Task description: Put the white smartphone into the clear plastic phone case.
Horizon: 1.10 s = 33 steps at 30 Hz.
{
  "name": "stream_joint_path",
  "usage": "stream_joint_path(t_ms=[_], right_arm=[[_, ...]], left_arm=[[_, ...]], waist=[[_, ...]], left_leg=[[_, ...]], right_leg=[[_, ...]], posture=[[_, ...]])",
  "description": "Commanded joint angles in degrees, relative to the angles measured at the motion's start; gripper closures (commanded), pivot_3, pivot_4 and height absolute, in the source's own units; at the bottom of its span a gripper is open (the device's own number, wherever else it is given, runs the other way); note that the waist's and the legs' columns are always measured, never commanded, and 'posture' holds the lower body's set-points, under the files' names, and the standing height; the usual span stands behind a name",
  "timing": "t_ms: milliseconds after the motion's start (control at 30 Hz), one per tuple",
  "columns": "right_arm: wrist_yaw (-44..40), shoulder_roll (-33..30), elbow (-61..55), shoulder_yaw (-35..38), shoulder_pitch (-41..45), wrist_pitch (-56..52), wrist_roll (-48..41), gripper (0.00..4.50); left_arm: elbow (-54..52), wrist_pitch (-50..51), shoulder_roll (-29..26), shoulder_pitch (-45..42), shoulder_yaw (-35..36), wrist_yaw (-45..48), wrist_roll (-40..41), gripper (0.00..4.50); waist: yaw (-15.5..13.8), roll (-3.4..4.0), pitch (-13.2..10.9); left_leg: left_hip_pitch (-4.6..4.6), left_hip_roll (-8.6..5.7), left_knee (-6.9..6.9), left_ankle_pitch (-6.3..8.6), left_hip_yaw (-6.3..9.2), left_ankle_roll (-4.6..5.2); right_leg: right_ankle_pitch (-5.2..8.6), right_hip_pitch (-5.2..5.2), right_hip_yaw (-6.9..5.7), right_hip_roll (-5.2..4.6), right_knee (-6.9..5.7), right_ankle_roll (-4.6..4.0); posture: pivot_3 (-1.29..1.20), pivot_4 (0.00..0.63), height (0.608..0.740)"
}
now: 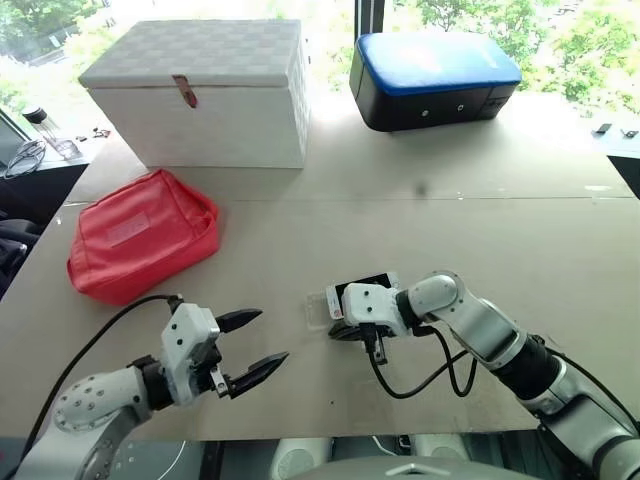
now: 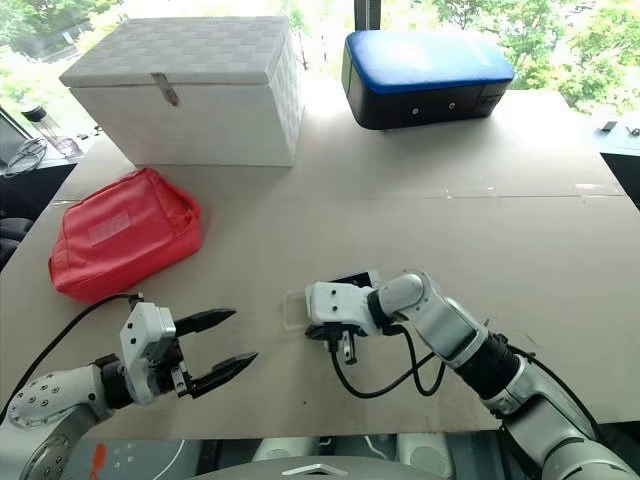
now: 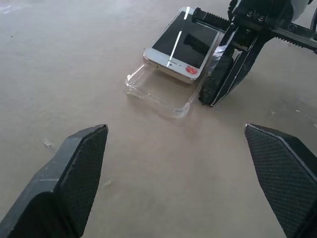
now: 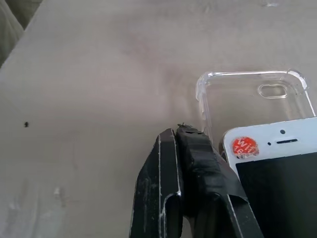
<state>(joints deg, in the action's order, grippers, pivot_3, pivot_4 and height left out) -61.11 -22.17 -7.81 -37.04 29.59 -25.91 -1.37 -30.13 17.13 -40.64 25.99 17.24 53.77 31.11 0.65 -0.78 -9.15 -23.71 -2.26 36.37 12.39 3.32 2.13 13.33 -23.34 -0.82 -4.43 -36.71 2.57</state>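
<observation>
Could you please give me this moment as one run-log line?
phone: partly in case, not seated | right gripper: shut beside case | left gripper: open, apart

The table (image 1: 420, 240) lies bare through its middle and right — open passage there. Along the far edge a white box (image 1: 200, 95) and a blue-topped case (image 1: 432, 78) stand with a gap between them. A red pouch (image 1: 140, 235) takes up the left side, well apart from the near centre. At the near centre the phone (image 3: 182, 43) lies partly on the clear case (image 3: 161, 94), and the right gripper (image 3: 208, 96), fingers pressed together, touches the table just beside the case's edge, blocking that side. The side facing the left gripper (image 1: 258, 345) is free — bare table lies between its spread fingers and the case.
</observation>
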Motion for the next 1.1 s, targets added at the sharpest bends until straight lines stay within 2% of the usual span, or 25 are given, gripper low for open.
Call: stream_joint_path(t_ms=[33,300,533,667,767,867,1100], right_arm=[[2.7,0.05,4.56,2.53,2.23,2.4,2.15,4.43],[2.03,-0.02,15.13,3.74,7.31,10.0,3.52,4.43],[-5.3,-0.28,8.1,9.47,9.57,0.72,-6.49,4.43],[-6.22,-0.4,8.23,11.97,14.38,-3.3,-8.24,4.43],[-5.19,-0.74,14.21,11.91,18.06,0.06,-5.21,4.43],[-2.11,-1.28,27.97,9.97,23.73,9.99,2.09,4.43],[-7.03,-1.24,46.91,7.7,30.53,23.94,8.54,4.43]], left_arm=[[0.5,-0.77,0.08,-1.32,0.3,-0.09,-0.08,0.0],[1.75,-2.06,1.43,-2.97,-0.5,-0.75,-1.54,0.0],[2.01,-3.2,3.59,-4.45,-1.83,-2.21,-2.5,0.0],[2.23,-3.89,4.65,-5.17,-2.63,-2.62,-3.06,0.0],[2.42,-4.07,5.12,-5.86,-3.49,-2.99,-3.4,0.0],[2.54,-4.3,5.71,-6.79,-4.27,-3.77,-3.52,0.0],[3.21,-5.68,6.54,-6.79,-4.79,-4.21,-4.56,0.0]], waist=[[0.02,0.0,0.0],[-0.02,-0.02,0.01],[-0.07,0.01,-0.01],[0.22,0.06,-0.04],[0.14,0.06,-0.04],[0.03,0.04,-0.03],[0.3,0.06,-0.04]], left_leg=[[0.01,0.0,0.0,-0.01,0.01,-0.01],[0.09,0.01,0.01,-0.06,0.02,-0.06],[0.0,0.01,0.01,-0.06,0.02,-0.06],[-0.01,0.09,0.0,-0.05,0.03,-0.07],[-0.01,0.18,-0.01,-0.04,0.04,-0.08],[-0.01,0.18,-0.01,-0.05,0.01,-0.08],[-0.04,0.13,-0.06,-0.06,-0.43,-0.1]], right_leg=[[0.0,0.0,-0.01,0.03,-0.02,0.0],[-0.07,0.01,-0.02,0.33,-0.05,-0.1],[-0.1,0.0,0.07,0.27,-0.01,-0.09],[-0.11,-0.08,0.14,0.18,-0.03,-0.11],[-0.13,-0.11,0.11,0.25,-0.04,-0.18],[-0.13,-0.1,0.04,0.3,-0.03,-0.19],[-0.26,-0.23,0.28,0.42,-0.03,0.04]], posture=[[0.0,0.15,0.74],[0.0,0.15,0.74],[0.0,0.15,0.74],[0.0,0.15,0.74],[0.0,0.15,0.74],[0.0,0.15,0.74],[0.0,0.15,0.74]])
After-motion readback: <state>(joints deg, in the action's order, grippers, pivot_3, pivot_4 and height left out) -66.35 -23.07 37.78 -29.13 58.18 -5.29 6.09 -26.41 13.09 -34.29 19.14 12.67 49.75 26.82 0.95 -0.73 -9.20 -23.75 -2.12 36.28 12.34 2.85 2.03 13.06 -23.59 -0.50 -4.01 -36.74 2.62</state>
